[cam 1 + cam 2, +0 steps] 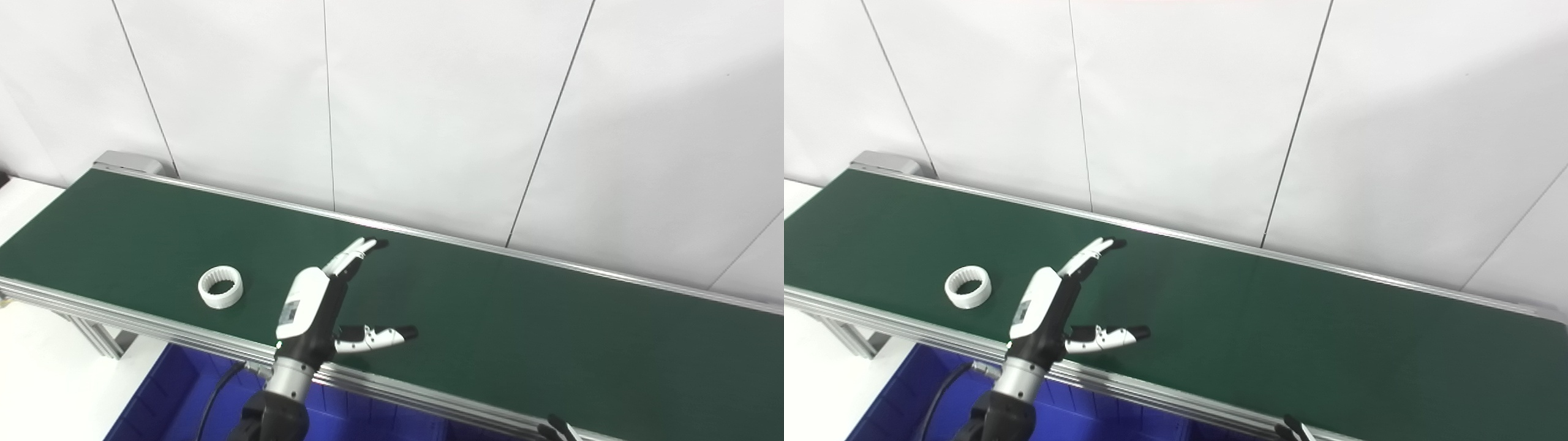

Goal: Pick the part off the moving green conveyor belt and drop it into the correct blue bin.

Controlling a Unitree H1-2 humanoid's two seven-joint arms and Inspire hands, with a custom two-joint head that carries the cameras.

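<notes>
A long dark green conveyor belt (490,306) with silver aluminium side rails runs across the scene from the upper left down to the lower right, in front of a wall of white panels (441,110). On the belt, towards its left end and close to the near rail, lies the part: a small white plastic ring with a toothed inner face (220,286), resting flat with its opening upward. The left hand (324,300), white and black with a silver wrist, is raised above the near edge of the belt at about three o'clock from the ring, near it but clearly apart. This hand is spread and holds nothing: its fingers (358,250) reach towards one o'clock over the belt, while the thumb (380,337) sticks out towards three o'clock. Below the near rail, at roughly six o'clock from the ring, the deep blue plastic bin (165,392) shows partly, with the left arm passing in front of it. Of the right hand (554,427) only dark tips peek in at the bottom edge, so I cannot tell how it is set.
</notes>
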